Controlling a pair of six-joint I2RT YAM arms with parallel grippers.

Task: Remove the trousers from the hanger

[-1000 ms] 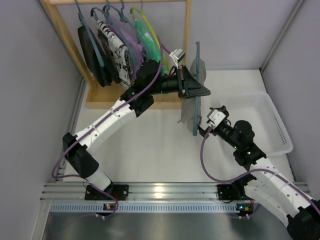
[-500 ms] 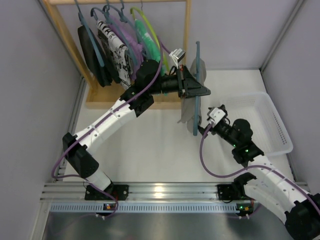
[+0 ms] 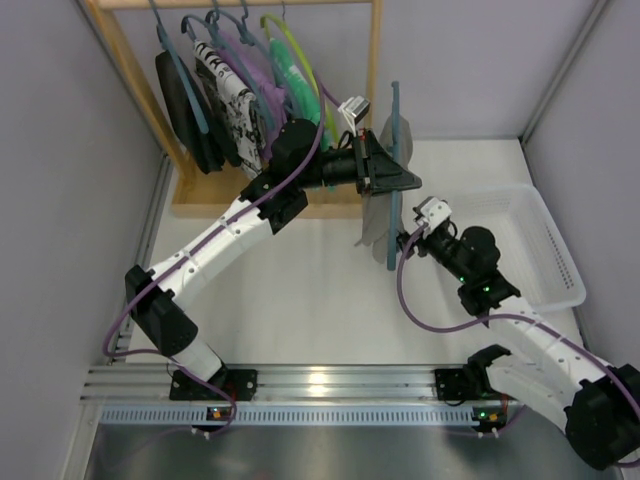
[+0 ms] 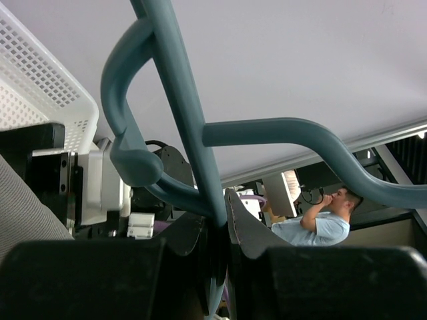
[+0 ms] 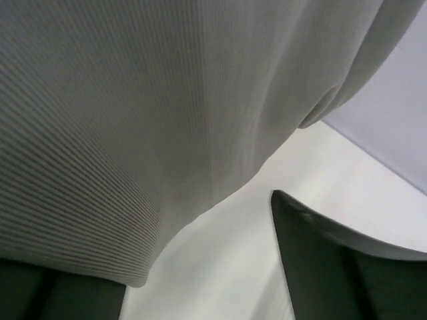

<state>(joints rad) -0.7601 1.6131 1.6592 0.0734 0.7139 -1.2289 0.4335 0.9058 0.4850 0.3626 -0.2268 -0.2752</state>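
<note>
My left gripper (image 3: 396, 181) is shut on a teal hanger (image 3: 393, 115) and holds it up over the table. In the left wrist view the hanger (image 4: 180, 113) is pinched between the jaws of that gripper (image 4: 219, 230). Grey ribbed trousers (image 3: 378, 215) hang from the hanger. My right gripper (image 3: 406, 243) is open at their lower edge. In the right wrist view the trousers (image 5: 147, 100) drape over the left jaw of the gripper (image 5: 193, 260). The right finger (image 5: 333, 260) stands clear of the cloth.
A white mesh basket (image 3: 548, 292) sits on the table at the right, also seen in the left wrist view (image 4: 40, 73). A wooden rack (image 3: 128, 60) at the back left carries several more hangers with garments (image 3: 235, 90).
My right gripper has moved slightly toward the back, closer to the lower edge of the trousers. The left arm and hanger have not moved.
</note>
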